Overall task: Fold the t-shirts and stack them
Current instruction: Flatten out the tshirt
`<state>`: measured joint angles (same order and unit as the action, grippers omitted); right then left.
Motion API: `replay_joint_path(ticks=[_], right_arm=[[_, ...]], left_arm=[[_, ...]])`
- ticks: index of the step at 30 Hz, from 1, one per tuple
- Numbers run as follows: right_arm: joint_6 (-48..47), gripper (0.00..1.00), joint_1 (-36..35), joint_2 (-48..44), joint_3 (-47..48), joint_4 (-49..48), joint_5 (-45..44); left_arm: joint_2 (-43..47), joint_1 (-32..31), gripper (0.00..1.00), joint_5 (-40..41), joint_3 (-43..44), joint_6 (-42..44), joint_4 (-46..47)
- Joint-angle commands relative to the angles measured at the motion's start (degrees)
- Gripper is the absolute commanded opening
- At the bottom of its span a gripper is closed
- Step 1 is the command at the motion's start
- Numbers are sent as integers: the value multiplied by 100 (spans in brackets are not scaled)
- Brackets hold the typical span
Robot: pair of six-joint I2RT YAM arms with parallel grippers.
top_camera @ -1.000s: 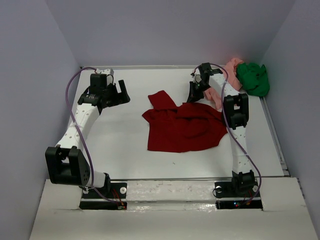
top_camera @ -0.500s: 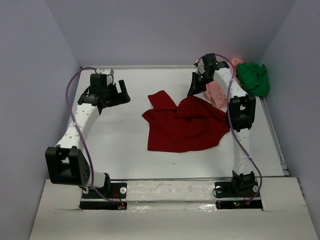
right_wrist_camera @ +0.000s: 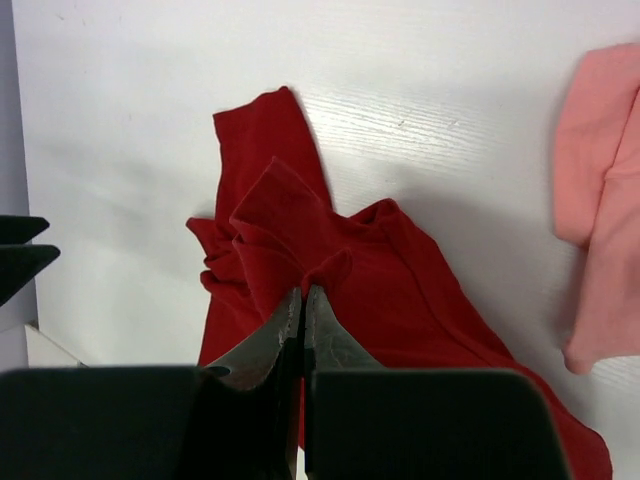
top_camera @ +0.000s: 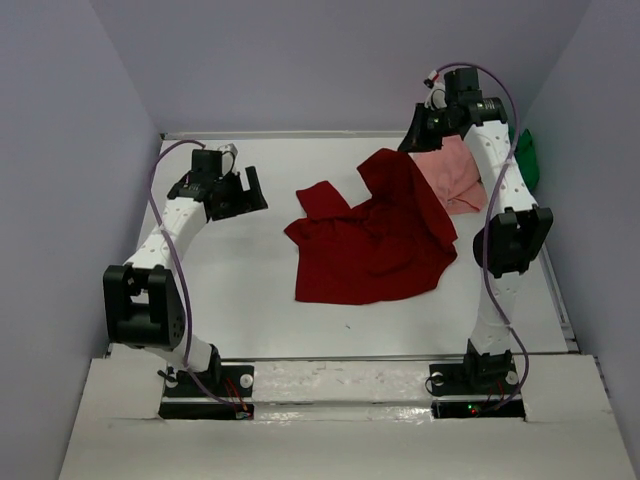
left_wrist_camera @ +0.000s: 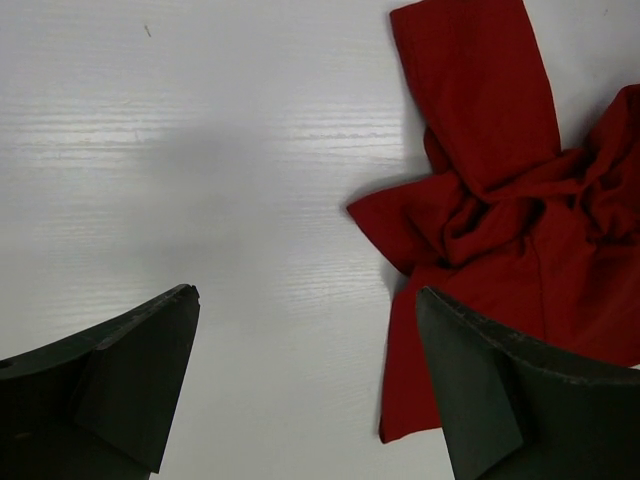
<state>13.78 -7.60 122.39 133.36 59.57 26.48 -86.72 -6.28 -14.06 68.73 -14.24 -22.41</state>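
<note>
The dark red t-shirt (top_camera: 365, 255) lies crumpled in the middle of the white table (top_camera: 240, 280). My right gripper (top_camera: 413, 138) is raised at the back right and shut on a fold of it (right_wrist_camera: 303, 290), so one part of the cloth hangs up off the table. The red shirt (right_wrist_camera: 410, 290) spreads below the jaws. The salmon pink t-shirt (top_camera: 455, 172) lies flat beside it, seen too in the right wrist view (right_wrist_camera: 605, 200). The green t-shirt (top_camera: 527, 160) is mostly hidden behind the right arm. My left gripper (top_camera: 247, 190) stands open, empty (left_wrist_camera: 305, 292), left of the red shirt (left_wrist_camera: 500, 190).
Grey walls close in the table at the back and on both sides. Both arm bases (top_camera: 340, 385) sit at the near edge. Bare table surface (left_wrist_camera: 200, 150) lies under and ahead of the left gripper.
The right gripper has risen and drawn back to the right, lifting the held part of the red shirt off the table and uncovering the pink shirt. The left arm has shifted slightly right.
</note>
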Motion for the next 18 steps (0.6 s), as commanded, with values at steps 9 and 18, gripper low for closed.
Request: replay_joint_path(ticks=[9, 18], right_arm=[[336, 0, 83, -786, 690, -367, -749], [424, 0, 144, -1418, 727, -745, -1101]], left_arm=[[-890, -338, 99, -826, 711, 97, 334], [-1602, -417, 99, -1168, 1318, 71, 255]])
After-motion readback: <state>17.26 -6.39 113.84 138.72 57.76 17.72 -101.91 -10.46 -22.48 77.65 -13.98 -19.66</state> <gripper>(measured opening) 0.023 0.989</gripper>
